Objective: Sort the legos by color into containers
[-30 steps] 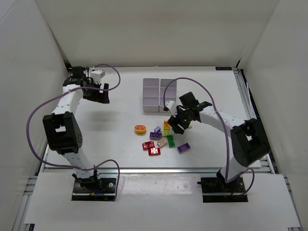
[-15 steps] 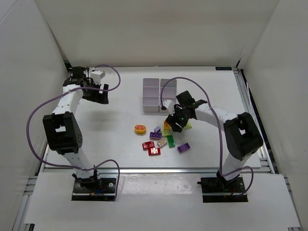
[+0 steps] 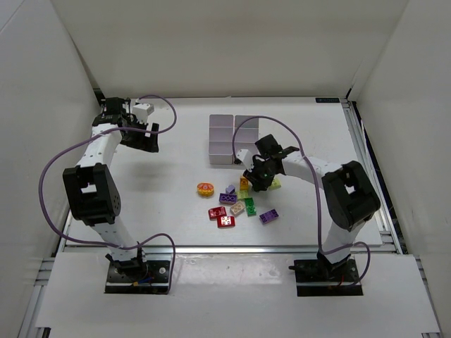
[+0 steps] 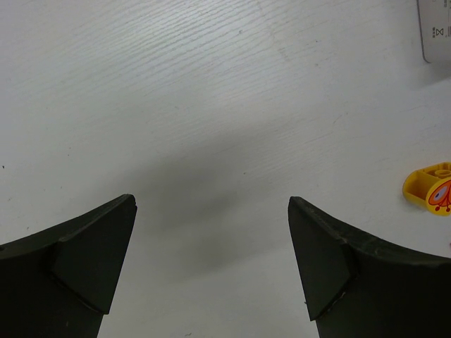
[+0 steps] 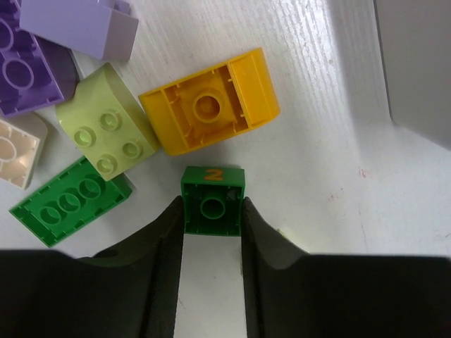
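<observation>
The legos [image 3: 238,202] lie in a loose cluster mid-table, just in front of the white containers [image 3: 220,121]. My right gripper [image 5: 211,208] is down at the cluster's right end, shut on a small green brick [image 5: 213,184] that lies studs-down and bears an orange "2". Close ahead of it lie a yellow brick [image 5: 209,109], a lime brick [image 5: 106,137] and a long green brick [image 5: 67,204]. My left gripper [image 4: 211,232] hangs open over bare table at the far left [image 3: 144,135], holding nothing.
Two red bricks [image 3: 221,217] and a purple one [image 3: 268,216] sit at the cluster's near side. A round yellow-orange piece [image 3: 205,188] lies apart to the left. A container wall [image 5: 416,63] stands just ahead of my right gripper. White walls enclose the table.
My right gripper has moved left and down to the cluster and closed on the small green brick. The left arm has not moved.
</observation>
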`<state>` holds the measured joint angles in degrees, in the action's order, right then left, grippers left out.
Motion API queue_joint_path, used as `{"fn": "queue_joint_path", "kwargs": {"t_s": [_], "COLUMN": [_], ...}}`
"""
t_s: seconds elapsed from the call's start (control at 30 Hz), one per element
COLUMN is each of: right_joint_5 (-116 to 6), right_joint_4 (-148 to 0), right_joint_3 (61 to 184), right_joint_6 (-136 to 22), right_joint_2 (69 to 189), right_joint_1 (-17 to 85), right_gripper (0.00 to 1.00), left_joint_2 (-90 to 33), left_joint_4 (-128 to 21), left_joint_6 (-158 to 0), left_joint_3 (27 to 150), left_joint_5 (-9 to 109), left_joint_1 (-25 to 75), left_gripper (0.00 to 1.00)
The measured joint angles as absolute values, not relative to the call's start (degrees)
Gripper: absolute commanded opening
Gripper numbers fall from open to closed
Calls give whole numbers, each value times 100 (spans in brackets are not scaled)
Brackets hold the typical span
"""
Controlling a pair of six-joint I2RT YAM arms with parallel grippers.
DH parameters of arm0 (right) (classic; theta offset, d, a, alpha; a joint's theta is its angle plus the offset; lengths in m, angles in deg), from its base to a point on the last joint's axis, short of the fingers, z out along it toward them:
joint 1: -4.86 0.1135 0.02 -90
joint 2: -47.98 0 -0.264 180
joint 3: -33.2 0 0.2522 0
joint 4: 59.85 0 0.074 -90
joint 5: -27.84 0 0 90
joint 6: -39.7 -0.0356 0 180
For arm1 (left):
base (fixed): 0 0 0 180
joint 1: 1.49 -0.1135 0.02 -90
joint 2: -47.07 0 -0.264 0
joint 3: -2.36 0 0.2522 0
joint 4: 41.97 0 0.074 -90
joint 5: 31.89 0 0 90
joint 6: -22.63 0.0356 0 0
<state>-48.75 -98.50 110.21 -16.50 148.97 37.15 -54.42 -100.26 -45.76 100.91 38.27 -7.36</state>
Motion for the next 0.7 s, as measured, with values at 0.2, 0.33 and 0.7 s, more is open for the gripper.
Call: {"fn": "queue_joint_path", "kwargs": {"t_s": [0.2,0.33,0.7], "right_joint_5": [-4866,-4779,-4687], "right_joint_4": [-9889,-10101,-10046], "right_joint_3": [11021,11029,12846], "right_joint_6": [-1625,-1687,-2415], "right_joint_2": [14875,14582,14130], "right_joint_1": [3715,3670,3270], "right_gripper": [5,4,0], "left_joint_2": [-5455,-5455,-5481], "left_joint_4": [-10024,-10020,-10009], "left_joint_6": [-4576,-4576,-4581], "left_joint_3": [10091,10091,10096], "left_joint_5": [3830,3825,3793], "left_joint_1": [-736,-736,-727], "left_gripper": [99,99,99]}}
